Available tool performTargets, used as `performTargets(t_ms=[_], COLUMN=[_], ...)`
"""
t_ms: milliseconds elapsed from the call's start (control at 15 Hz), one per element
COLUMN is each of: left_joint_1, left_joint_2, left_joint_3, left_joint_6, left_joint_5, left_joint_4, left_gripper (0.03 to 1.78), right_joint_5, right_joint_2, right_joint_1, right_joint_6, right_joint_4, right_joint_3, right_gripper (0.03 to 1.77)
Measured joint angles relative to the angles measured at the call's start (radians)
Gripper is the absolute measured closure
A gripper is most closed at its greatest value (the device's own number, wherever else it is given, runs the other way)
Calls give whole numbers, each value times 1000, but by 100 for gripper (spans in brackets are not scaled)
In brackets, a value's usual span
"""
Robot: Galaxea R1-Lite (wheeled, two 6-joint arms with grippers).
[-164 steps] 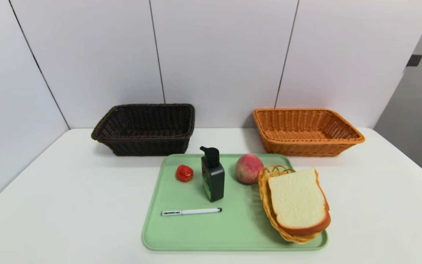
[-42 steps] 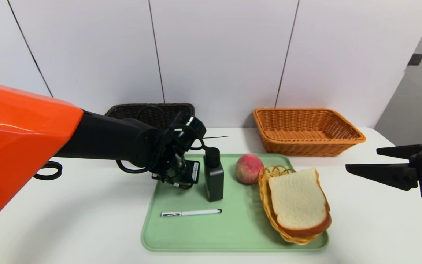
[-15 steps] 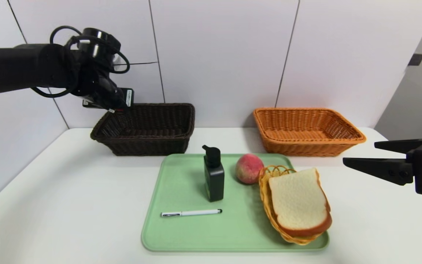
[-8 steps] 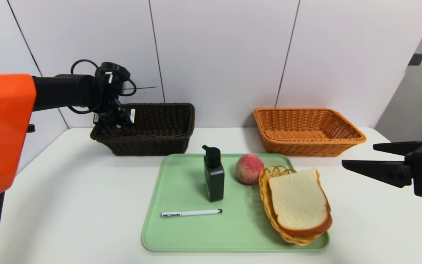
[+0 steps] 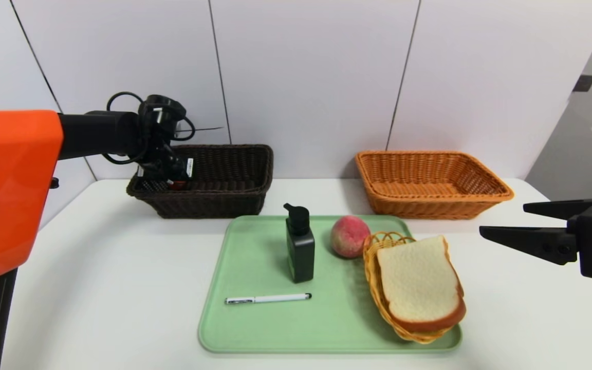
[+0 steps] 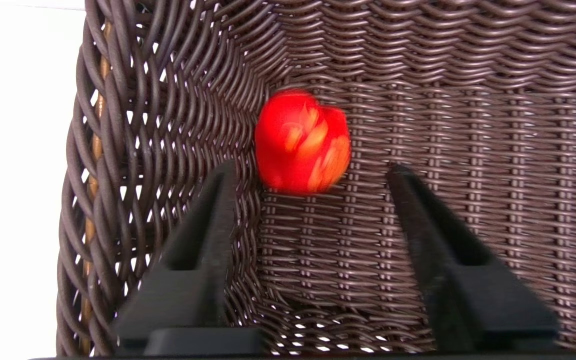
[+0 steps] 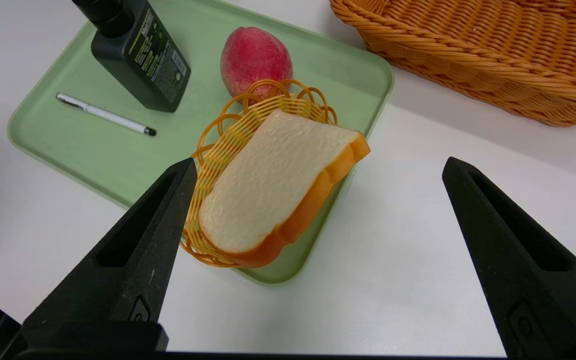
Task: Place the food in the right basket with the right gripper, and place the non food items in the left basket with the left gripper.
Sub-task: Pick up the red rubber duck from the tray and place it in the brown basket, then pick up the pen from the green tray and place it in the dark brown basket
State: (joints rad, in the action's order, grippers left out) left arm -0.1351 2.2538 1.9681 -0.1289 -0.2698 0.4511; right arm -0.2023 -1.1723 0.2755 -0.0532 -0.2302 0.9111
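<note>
My left gripper (image 5: 170, 177) hangs over the left end of the dark brown left basket (image 5: 208, 200), open. A small red object (image 6: 302, 141) lies on the basket floor (image 6: 468, 100) just beyond the fingertips, free of the jaws. The food is on the green tray (image 5: 255, 329): a pink-red peach (image 5: 349, 235) and a bread slice (image 5: 419, 282) resting in a small yellow wicker dish (image 5: 375, 280). My right gripper (image 5: 503, 218) hovers open to the right of the tray, near the bread (image 7: 273, 190), holding nothing. The orange-tan right basket (image 5: 429, 205) stands behind it.
A black pump bottle (image 5: 299, 252) stands upright mid-tray beside the peach, and a white pen (image 5: 267, 297) lies in front of it. Both baskets sit against the back wall. White table surrounds the tray.
My left gripper came down from high above the dark basket to its left end and opened; the red object now lies loose on the basket floor. The right arm rose a little and came into view.
</note>
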Motion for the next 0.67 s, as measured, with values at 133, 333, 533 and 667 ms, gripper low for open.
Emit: performTargets(t_ms=[133,333,533,667], left_joint_1=[0,-1,-14,-41], left_joint_2=[-15,-71,-170,-243], left_joint_3=[0,0,0,-1], left_joint_6=[1,0,-13,-27], left_joint_5=[1,5,34,40], left_joint_4=[0,1,9,38], left_gripper=[56,41,32,27], right_joint_5=[0,1,2,0], right_joint_2=[1,3,4,4], right_joint_1=[0,0,-1,-1], right_joint_6=[1,2,7,9], right_joint_4=[0,1,0,0], right_joint_3=[0,-3,-7,-9], right_gripper=[10,10,10,10])
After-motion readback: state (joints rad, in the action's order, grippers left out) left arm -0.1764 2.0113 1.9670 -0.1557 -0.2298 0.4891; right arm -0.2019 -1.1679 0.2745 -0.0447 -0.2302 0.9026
